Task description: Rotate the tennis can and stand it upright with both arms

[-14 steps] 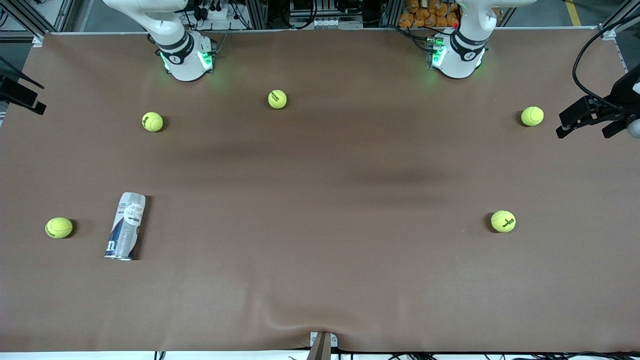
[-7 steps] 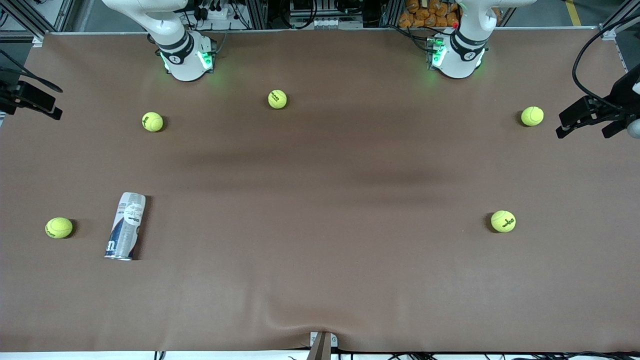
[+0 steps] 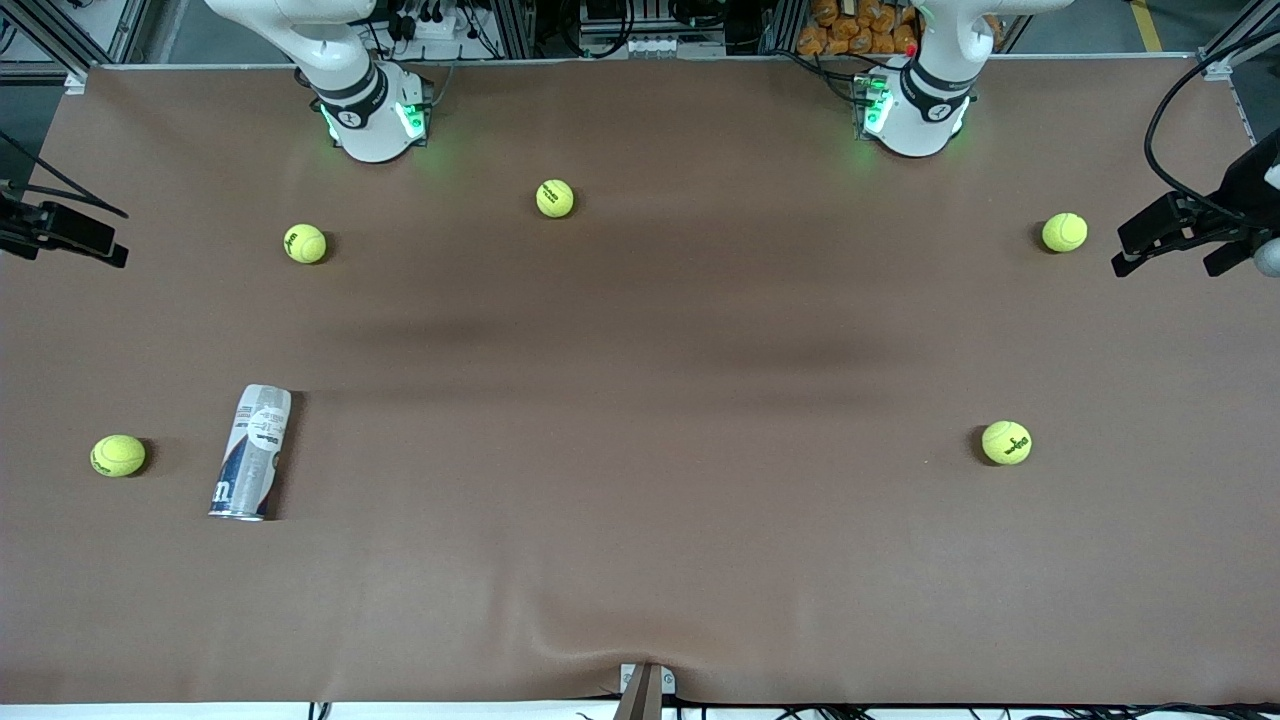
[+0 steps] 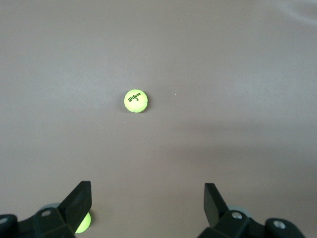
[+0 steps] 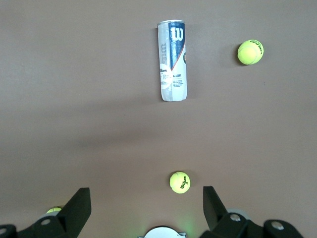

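The tennis can [image 3: 252,452] lies flat on the worktop [image 3: 640,560] toward the right arm's end, well apart from both grippers. The right gripper [image 5: 147,208] and left gripper [image 4: 148,202] hover with fingers apart, empty.

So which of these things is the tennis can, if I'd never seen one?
Start at the brown table and go to the right arm's end, on the side nearer the front camera. Beside a yellow-green tennis ball lies the tennis can, flat on its side. It is the only long tube there, white and navy with a metal rim; everything else is a round ball.
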You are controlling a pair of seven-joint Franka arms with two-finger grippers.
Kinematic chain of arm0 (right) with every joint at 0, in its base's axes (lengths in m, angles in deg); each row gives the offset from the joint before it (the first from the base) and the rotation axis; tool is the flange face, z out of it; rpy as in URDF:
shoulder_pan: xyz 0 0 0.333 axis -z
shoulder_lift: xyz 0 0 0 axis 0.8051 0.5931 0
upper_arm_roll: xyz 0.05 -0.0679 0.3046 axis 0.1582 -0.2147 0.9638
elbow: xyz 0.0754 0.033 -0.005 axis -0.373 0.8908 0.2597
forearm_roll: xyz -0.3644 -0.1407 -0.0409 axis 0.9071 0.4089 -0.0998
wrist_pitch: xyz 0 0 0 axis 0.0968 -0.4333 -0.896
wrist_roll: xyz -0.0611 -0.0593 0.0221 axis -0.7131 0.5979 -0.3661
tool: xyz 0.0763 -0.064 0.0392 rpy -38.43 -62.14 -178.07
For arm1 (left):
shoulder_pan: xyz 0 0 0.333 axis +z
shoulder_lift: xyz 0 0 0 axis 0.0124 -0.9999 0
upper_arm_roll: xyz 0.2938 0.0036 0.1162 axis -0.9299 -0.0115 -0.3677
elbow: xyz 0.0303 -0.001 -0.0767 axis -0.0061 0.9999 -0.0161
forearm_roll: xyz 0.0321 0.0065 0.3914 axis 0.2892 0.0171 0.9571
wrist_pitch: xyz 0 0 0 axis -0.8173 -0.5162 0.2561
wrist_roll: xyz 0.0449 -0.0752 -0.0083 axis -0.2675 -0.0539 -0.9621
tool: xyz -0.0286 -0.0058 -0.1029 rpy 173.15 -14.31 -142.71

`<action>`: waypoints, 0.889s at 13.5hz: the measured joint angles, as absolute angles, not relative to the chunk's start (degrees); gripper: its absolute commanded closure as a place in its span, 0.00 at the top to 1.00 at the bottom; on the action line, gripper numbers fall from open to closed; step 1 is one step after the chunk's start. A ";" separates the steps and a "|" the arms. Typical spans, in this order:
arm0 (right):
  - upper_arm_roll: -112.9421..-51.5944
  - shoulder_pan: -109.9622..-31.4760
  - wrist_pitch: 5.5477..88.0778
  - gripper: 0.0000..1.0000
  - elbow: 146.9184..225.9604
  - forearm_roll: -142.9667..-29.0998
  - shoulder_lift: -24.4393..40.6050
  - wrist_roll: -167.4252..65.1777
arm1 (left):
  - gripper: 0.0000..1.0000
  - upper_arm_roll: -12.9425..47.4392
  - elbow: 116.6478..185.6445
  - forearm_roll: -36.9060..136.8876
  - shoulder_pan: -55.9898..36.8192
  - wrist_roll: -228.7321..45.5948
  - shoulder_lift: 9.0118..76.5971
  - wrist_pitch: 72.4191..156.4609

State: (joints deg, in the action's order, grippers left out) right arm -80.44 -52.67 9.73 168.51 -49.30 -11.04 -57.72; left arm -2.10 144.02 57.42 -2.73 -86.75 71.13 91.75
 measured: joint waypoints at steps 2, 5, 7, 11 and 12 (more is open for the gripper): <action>-80.43 -52.67 9.72 1.00 168.52 -49.30 -11.03 -57.72 | 1.00 -2.10 144.05 57.42 -2.73 -86.75 71.12 91.75; -80.43 -52.67 9.72 1.00 168.52 -49.30 -10.95 -57.71 | 1.00 -2.10 144.06 57.42 -2.73 -86.75 71.09 91.75; -80.41 -52.67 9.72 1.00 168.52 -49.30 -10.90 -57.68 | 1.00 -2.10 144.06 57.42 -2.70 -86.75 71.08 91.75; -80.38 -52.67 9.94 1.00 168.51 -49.30 -10.82 -57.12 | 1.00 -2.11 144.05 57.42 -2.32 -86.75 71.07 91.73; -80.36 -52.67 9.99 1.00 168.51 -49.31 -10.81 -56.92 | 1.00 -2.08 144.06 57.42 -2.33 -86.75 71.07 91.64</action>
State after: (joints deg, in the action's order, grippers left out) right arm -80.36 -52.67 9.99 168.51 -49.31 -10.81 -56.92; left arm -2.08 144.06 57.42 -2.33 -86.75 71.07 91.64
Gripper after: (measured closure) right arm 0.000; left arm 0.000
